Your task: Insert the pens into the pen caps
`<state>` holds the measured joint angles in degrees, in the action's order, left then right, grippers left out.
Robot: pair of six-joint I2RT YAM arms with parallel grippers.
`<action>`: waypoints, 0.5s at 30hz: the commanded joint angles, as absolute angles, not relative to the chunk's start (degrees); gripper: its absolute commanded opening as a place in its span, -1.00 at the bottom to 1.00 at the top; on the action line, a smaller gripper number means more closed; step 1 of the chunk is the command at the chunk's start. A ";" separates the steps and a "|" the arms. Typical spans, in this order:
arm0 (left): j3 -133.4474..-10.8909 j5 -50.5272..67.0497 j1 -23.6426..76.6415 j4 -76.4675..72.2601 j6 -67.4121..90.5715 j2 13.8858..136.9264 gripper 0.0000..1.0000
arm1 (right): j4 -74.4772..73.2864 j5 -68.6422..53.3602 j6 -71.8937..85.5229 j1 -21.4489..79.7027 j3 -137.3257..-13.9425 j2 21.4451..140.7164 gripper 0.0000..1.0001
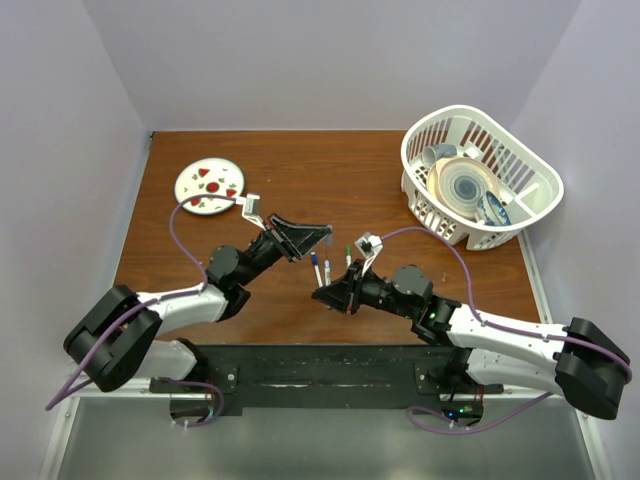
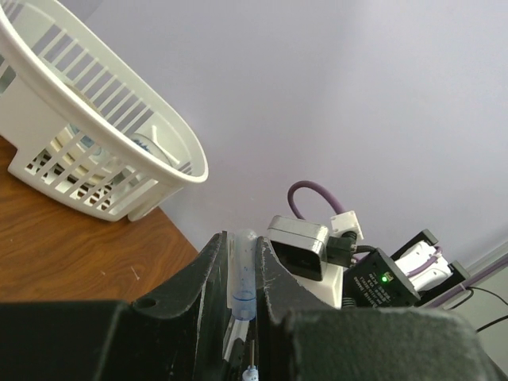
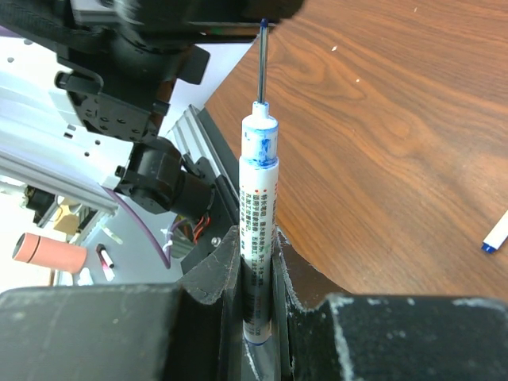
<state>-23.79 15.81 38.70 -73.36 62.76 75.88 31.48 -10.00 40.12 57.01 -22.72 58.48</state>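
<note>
Plate (image 1: 210, 186) with red spots near far-left corner of desk (image 1: 300, 160).

Left end effector (image 2: 240, 252) over mid desk, clenched on pen cap (image 2: 242, 282): translucent, blue-tinted, upright between fingers.

Right end effector (image 3: 255, 238) grasping pen (image 3: 259, 167): white barrel, blue collar, thin bare tip aimed at left end effector. Tip near cap, contact unclear.

Second pen (image 3: 495, 235) lies loose on desk just beside.

Green-tipped piece (image 1: 348, 254) mid desk, too small to identify.

White basket (image 1: 480, 175) holding dishes at far-right corner.
</note>
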 commanded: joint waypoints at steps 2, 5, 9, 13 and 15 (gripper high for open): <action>-25.23 14.77 38.93 -80.33 61.17 73.65 -1.00 | 33.40 -8.35 40.17 57.39 -22.50 57.57 -1.00; -24.52 14.59 38.93 -80.16 61.08 72.69 -1.00 | 33.14 -8.00 39.99 57.39 -22.59 57.30 -1.00; -24.26 14.50 38.85 -79.89 61.00 72.16 -1.00 | 32.43 -8.00 39.55 57.39 -23.12 57.30 -1.00; -24.17 15.47 38.85 -79.89 61.26 72.42 -1.00 | 32.34 -8.00 39.55 57.39 -23.38 57.13 -1.00; -23.64 15.47 38.85 -79.89 61.35 72.42 -1.00 | 32.17 -8.00 39.55 57.39 -23.55 57.13 -1.00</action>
<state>-23.77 15.66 38.70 -74.11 62.78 73.30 30.85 -9.56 40.07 57.10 -22.72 58.41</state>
